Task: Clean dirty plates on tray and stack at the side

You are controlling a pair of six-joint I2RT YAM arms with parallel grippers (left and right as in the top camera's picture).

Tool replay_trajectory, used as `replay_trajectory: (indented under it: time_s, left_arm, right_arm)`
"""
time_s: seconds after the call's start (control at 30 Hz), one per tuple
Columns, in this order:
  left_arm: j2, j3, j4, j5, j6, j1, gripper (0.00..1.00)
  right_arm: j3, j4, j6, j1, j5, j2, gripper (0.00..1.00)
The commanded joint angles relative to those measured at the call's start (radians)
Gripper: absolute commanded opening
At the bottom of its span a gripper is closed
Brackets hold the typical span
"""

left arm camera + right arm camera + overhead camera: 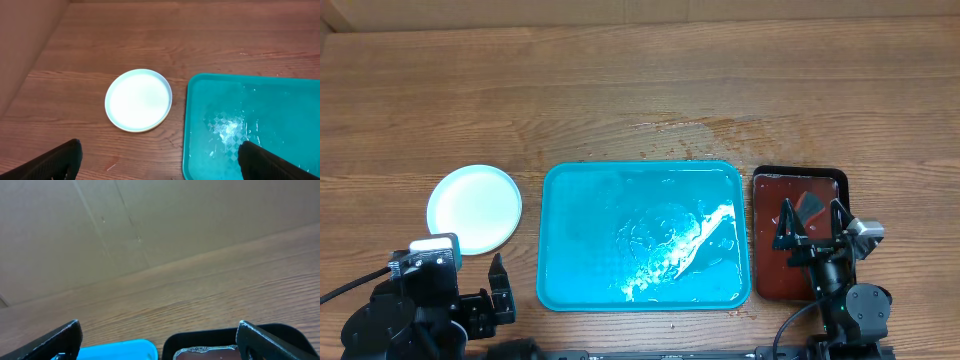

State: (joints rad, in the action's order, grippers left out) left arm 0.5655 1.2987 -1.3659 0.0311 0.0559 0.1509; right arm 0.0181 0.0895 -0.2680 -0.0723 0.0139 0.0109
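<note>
Both grippers are seen with fingers spread wide apart. The left gripper [161,167] is held near the front left corner of the tray [580,215]. The right gripper [812,228] is held over the black tray [798,171], which is set just right of the tray. The plates [475,207] are stacked on the table left of the tray, not touching it, with a white one on top. Wet, shiny patches are seen on the tray.
</note>
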Motion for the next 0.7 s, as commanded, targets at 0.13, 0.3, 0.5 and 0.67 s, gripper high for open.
replay_trajectory:
  time_s: [0.13, 0.3, 0.5, 0.67]
  left_arm:
    - [-0.003, 0.01, 0.001, 0.002, 0.016, -0.001, 1.0]
    - [-0.003, 0.01, 0.001, 0.002, 0.016, -0.001, 1.0]
    - [-0.003, 0.01, -0.003, 0.005, 0.016, -0.001, 1.0]
    - [-0.003, 0.01, 0.014, 0.005, 0.016, -0.001, 0.99]
  right_arm:
    - [-0.01, -0.005, 0.007, 0.005, -0.013, -0.008, 1.0]
    - [-0.01, -0.005, 0.007, 0.005, -0.013, -0.008, 1.0]
    - [-0.01, -0.005, 0.007, 0.005, -0.013, -0.008, 1.0]
    - [-0.01, -0.005, 0.007, 0.005, -0.013, -0.008, 1.0]
